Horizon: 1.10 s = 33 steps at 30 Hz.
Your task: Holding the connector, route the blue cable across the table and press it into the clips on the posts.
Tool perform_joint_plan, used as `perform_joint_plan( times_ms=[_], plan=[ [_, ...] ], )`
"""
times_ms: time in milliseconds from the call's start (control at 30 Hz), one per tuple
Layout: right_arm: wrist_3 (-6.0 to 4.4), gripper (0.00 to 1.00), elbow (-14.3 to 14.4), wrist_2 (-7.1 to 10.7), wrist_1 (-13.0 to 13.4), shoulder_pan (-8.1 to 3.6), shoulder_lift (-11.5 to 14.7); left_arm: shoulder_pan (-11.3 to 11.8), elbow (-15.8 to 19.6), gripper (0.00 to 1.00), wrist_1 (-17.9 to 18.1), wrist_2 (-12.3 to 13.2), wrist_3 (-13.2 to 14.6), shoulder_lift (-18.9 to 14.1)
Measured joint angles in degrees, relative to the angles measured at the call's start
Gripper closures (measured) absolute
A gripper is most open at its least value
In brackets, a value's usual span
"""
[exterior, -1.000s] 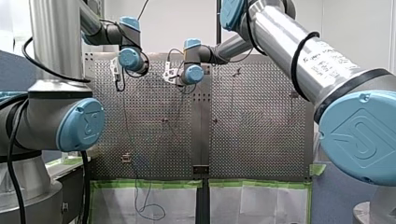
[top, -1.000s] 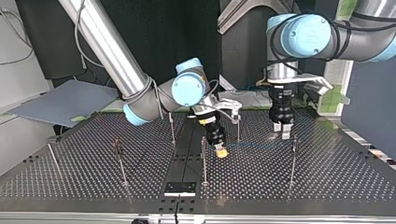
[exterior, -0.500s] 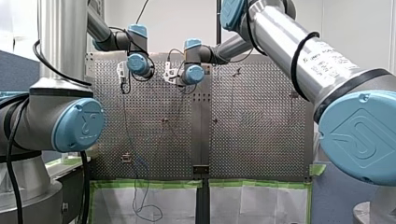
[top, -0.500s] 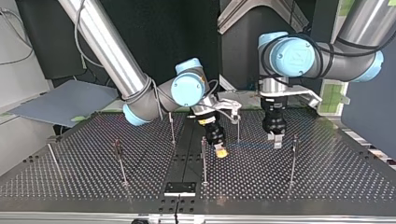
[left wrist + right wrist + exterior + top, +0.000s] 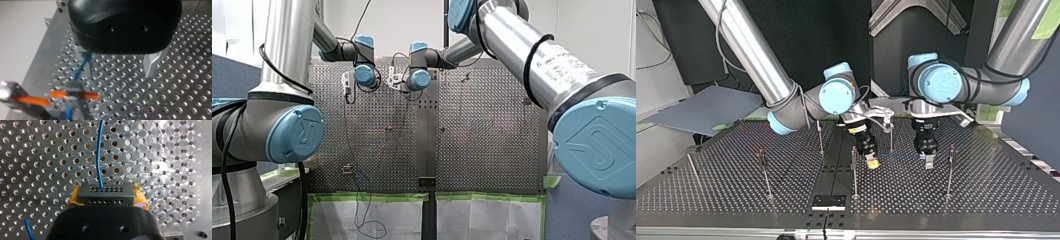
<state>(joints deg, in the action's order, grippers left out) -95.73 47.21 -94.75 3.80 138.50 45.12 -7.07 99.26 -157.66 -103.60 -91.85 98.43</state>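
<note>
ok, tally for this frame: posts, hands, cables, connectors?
posts: 6
hands: 2, left hand and right hand
cable: 1, blue
connector: 1, in the right hand
total: 10

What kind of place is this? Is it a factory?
Probably a robotics lab test bench: my left arm and my right arm reach over a perforated metal table set with thin posts, plus a blue cable.
</note>
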Motion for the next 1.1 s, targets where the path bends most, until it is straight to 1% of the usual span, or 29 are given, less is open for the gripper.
perform_joint_plan(
  times_ms=[33,67,100,133,167,200,233,267,300,333,533,733,933,1100],
  plan=[
    [0.00,1.00,0.0,0.00,0.0,0.00,0.0,0.0,0.0,0.02,0.0,-0.1,-0.1,0.1],
    [0.00,1.00,0.0,0.00,0.0,-0.01,0.0,0.1,0.0,0.24,0.0,-0.2,-0.2,0.2],
    [0.00,1.00,0.0,0.00,0.0,-0.02,0.0,0.1,0.0,0.24,0.1,-0.3,-0.3,0.2],
    [0.01,1.00,0.0,0.00,0.0,-0.02,0.0,0.0,0.0,0.39,0.1,-0.3,-0.5,0.2],
    [0.01,1.00,0.0,0.00,0.0,-0.02,0.0,0.0,0.0,0.61,0.1,-0.4,-0.6,0.3],
    [0.03,1.00,0.0,0.00,0.0,-0.02,0.0,-0.1,0.0,0.61,0.1,-0.4,-0.8,0.3],
    [0.04,1.00,0.0,0.00,-0.1,-0.02,0.0,-0.1,0.0,0.81,0.1,-0.5,-1.0,0.3],
    [0.05,1.00,0.0,-0.01,-0.1,-0.02,0.0,-0.1,0.0,0.92,0.1,-0.5,-1.2,0.3],
    [0.06,1.00,0.0,0.00,-0.1,-0.02,0.0,-0.1,-0.1,0.92,0.1,-0.5,-1.4,0.3],
    [0.07,1.00,0.0,0.00,-0.1,-0.02,0.0,-0.1,-0.1,1.00,0.1,-0.5,-1.6,0.3],
    [0.08,1.00,0.0,-0.01,-0.7,-0.03,0.0,-0.2,0.0,1.00,0.0,-0.5,-2.3,0.3],
    [0.15,1.00,1.0,-0.05,-1.5,-0.06,0.0,-0.4,0.7,1.00,-1.0,-0.6,-2.9,0.3],
    [0.21,1.00,2.5,-0.11,-2.2,-0.05,0.0,-0.8,3.1,1.00,-1.8,-2.8,-2.8,0.1],
    [0.44,1.00,3.6,-0.16,-3.7,-0.03,0.1,-1.0,5.7,1.00,-0.1,-3.8,-2.9,-0.7]
  ],
)
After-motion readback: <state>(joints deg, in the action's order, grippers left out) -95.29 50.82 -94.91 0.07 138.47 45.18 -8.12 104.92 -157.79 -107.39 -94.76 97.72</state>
